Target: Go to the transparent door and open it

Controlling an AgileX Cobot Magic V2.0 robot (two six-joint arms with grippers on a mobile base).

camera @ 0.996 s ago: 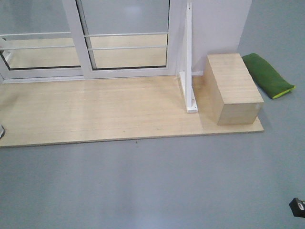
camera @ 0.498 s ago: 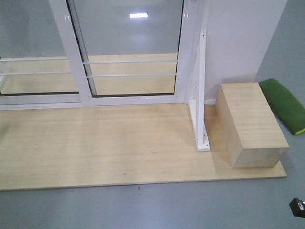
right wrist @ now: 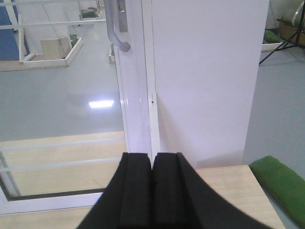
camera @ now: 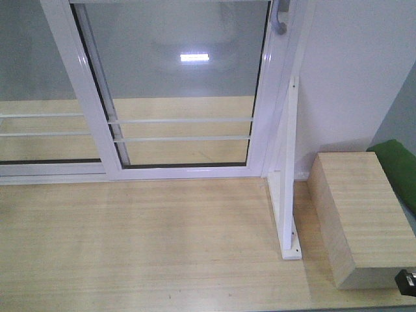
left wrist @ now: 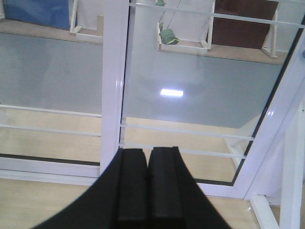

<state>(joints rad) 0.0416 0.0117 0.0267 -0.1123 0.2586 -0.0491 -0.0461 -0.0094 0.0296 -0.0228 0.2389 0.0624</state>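
Note:
The transparent door (camera: 182,97) is a clear-glass panel in a glossy white frame with two thin white horizontal bars. It stands shut against the right jamb. Its curved silver-grey handle (camera: 279,19) shows at the top right, and in the right wrist view (right wrist: 116,28) at the upper left. The door also fills the left wrist view (left wrist: 190,95). My left gripper (left wrist: 147,155) is shut and empty, facing the stile between the two panels. My right gripper (right wrist: 152,160) is shut and empty, facing the door's right frame, well below the handle.
A handle-less glass panel (camera: 39,84) stands to the left. A white upright bracket (camera: 289,188) and a wooden box (camera: 364,221) stand on the wooden platform (camera: 143,247) at the right. A green cushion (camera: 400,159) lies behind the box. A white wall (camera: 351,78) is on the right.
The view has moved closer to the door: the grey floor in front has nearly left the frame, the door looms larger, and the handle has come into view at the top.

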